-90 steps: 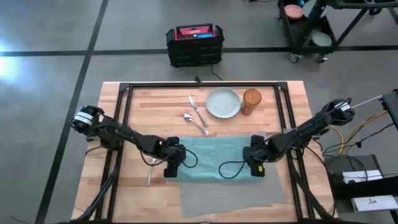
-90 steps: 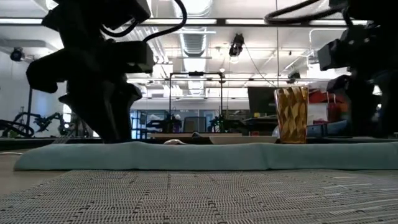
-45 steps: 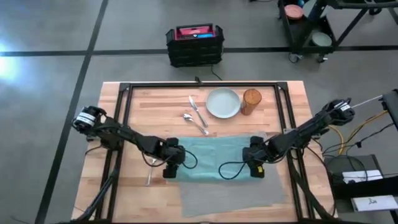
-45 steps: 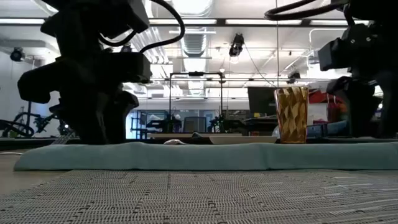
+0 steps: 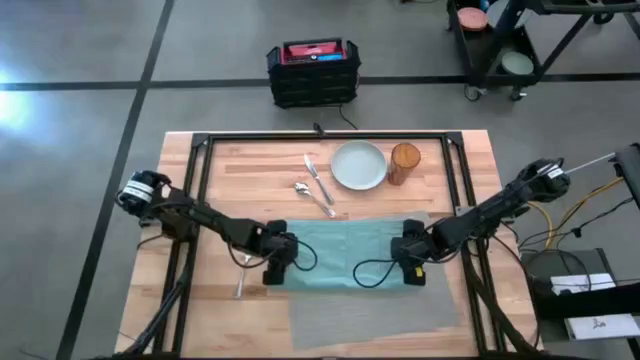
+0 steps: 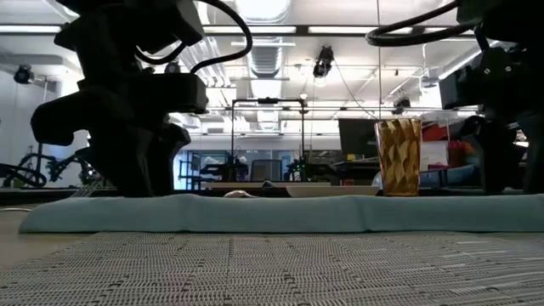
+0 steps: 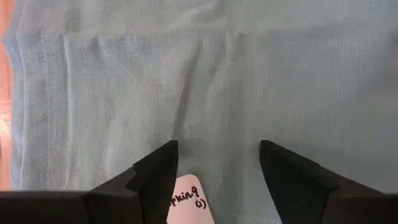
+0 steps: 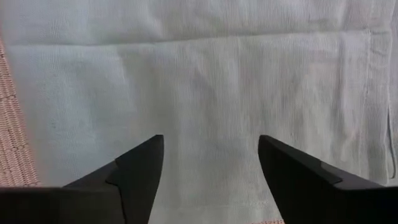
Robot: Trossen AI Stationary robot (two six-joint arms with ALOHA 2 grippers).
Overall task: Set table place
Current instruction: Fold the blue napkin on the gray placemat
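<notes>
Two claws hover over the teal napkin [image 5: 347, 253] on a butcher-block worktop [image 5: 260, 165]: the left claw [image 7: 217, 168] at its left end, the right claw [image 8: 210, 163] at its right end, both spread wide and holding nothing. The soft, creased cloth overlaps the woven grey placemat [image 5: 375, 315]. Next, likely pinching its edges to fold or shift it. Beyond the napkin wait the knife, spoon [image 5: 317, 178], round plate [image 5: 359, 165] and ribbed amber glass [image 5: 404, 163].

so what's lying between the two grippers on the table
In the high view, only the flat teal cloth napkin spans between the left gripper and right gripper.
</notes>
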